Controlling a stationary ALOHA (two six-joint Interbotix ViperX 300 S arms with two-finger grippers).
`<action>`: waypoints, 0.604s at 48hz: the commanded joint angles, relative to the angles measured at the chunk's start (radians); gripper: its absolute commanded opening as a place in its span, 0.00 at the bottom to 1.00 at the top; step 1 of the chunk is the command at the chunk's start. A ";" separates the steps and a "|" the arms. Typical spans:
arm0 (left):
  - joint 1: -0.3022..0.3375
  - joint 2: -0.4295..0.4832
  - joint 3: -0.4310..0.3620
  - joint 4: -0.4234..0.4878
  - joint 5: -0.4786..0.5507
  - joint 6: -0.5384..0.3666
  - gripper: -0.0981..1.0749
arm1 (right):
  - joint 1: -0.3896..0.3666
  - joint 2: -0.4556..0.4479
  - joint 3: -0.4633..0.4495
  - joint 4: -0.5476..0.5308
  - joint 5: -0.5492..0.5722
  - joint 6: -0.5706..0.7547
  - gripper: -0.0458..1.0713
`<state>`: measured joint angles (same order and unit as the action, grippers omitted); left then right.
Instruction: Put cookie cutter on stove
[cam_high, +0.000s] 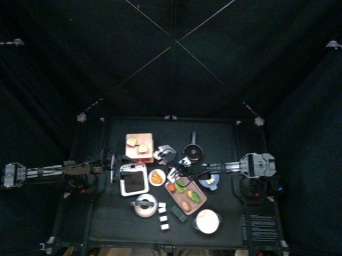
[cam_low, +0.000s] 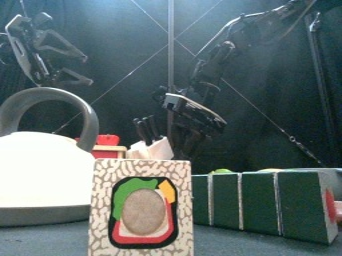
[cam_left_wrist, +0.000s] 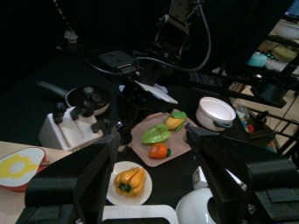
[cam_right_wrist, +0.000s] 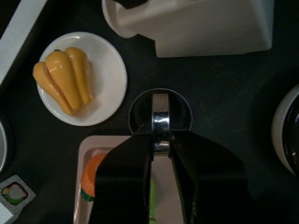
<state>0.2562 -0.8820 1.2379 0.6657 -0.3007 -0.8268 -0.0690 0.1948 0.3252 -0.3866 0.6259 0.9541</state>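
I see the right pincer pinching the round silver cookie cutter, held over the middle of the surface. Its near rim overlaps the tray; the white plate of yellow pieces lies just left. A white block stands beyond. The left pincer hangs spread and empty at the left.

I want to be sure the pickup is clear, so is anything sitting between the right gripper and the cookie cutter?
Nothing visible. In the right wrist view the round cookie cutter sits right at the right gripper, apparently clamped between its jaws. The plate and the white block lie off to the sides.
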 joint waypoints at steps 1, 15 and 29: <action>-0.002 0.002 -0.012 -0.003 -0.003 0.002 0.90 | 0.006 -0.055 -0.021 -0.002 0.002 0.003 0.54; 0.005 0.002 -0.017 -0.003 -0.005 0.003 0.90 | 0.051 -0.078 -0.061 -0.002 0.002 0.005 0.54; 0.020 -0.041 -0.018 0.011 -0.072 0.014 0.90 | 0.100 -0.052 -0.146 -0.003 -0.052 0.002 0.54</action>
<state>0.2761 -0.9081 1.2379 0.6719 -0.3298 -0.8207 0.0230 0.1626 0.2240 -0.3866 0.6075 0.9572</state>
